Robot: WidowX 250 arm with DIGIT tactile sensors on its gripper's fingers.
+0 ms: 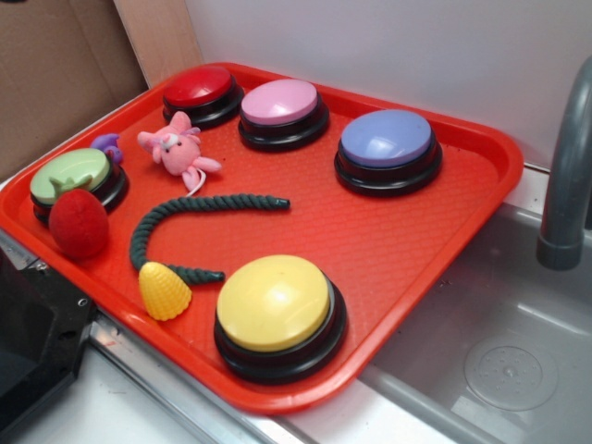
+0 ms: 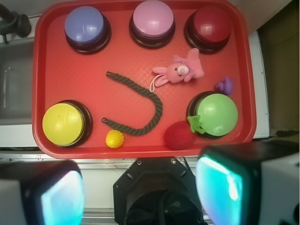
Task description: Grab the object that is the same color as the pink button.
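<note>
The pink plush animal (image 1: 176, 150) with ears, limbs and a thin white string lies on the red tray (image 1: 388, 245), in front of the red button (image 1: 200, 93) and left of the pink button (image 1: 281, 111). In the wrist view the plush (image 2: 180, 70) lies below and between the pink button (image 2: 152, 21) and the red button (image 2: 209, 26). My gripper (image 2: 140, 192) is high above the tray's near edge, open and empty, its two fingers (image 2: 51, 192) wide apart. In the exterior view the gripper is out of sight.
On the tray also sit a lavender-blue button (image 1: 388, 148), a yellow button (image 1: 276, 313), a green button (image 1: 72, 180), a fuzzy red ball (image 1: 79, 223), a small purple toy (image 1: 109, 145), a yellow corn toy (image 1: 164, 290) and a dark green rope (image 1: 185, 222). A sink and a grey faucet (image 1: 564, 176) are at the right.
</note>
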